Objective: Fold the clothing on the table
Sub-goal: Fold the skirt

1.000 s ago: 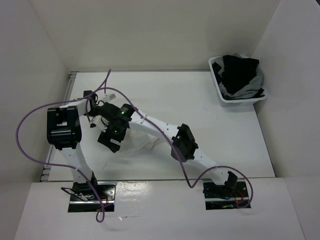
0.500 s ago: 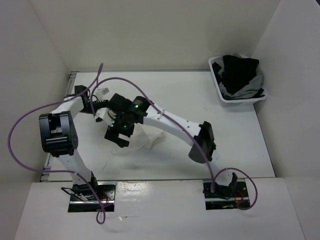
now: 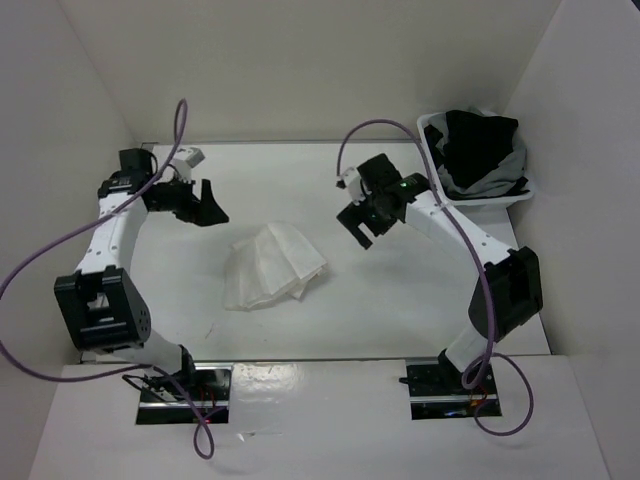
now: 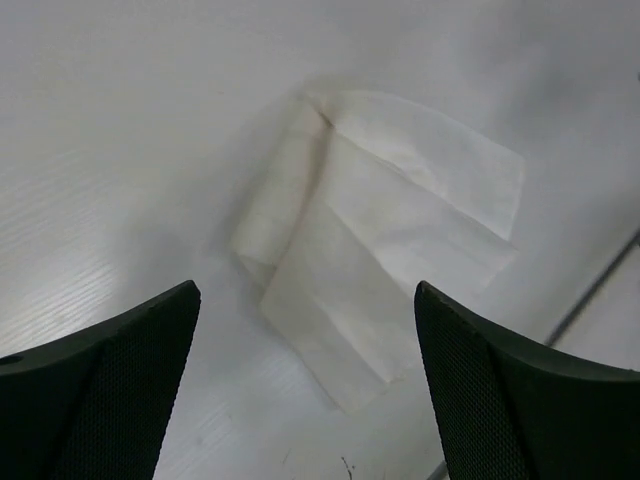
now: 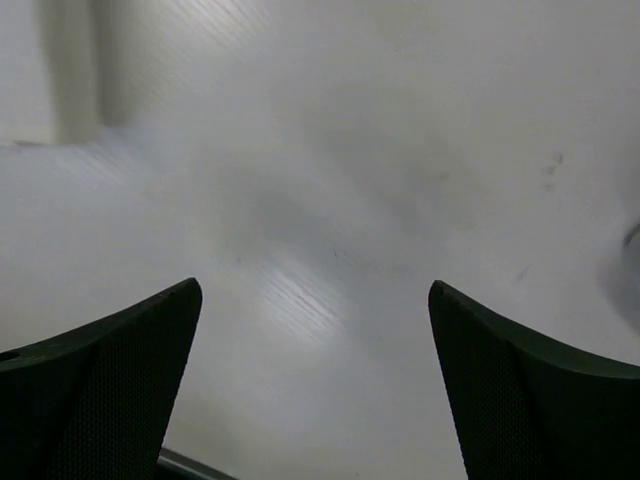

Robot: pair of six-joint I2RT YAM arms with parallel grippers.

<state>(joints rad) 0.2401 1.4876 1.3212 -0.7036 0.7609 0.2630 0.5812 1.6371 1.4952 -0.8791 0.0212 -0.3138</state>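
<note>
The clothing (image 3: 272, 265) is a white pleated piece lying folded in a compact bundle on the table (image 3: 400, 300), left of centre. My left gripper (image 3: 208, 206) hangs open to its back left, apart from it. In the left wrist view the folded clothing (image 4: 385, 235) lies beyond and between the spread fingers of the left gripper (image 4: 305, 295), untouched. My right gripper (image 3: 358, 228) is open to the right of the bundle, clear of it. The right wrist view shows the right gripper (image 5: 315, 290) wide open over bare table (image 5: 330, 150).
A white basket (image 3: 447, 190) with black and grey garments (image 3: 482, 145) stands at the back right corner. White walls close in the table on three sides. Purple cables loop from both arms. Metal rails run along the table's left edge (image 3: 140, 165).
Both arms have pulled away from over the clothing, the left to the back left, the right to the right. The left gripper has opened and the clothing now lies uncovered and folded.
</note>
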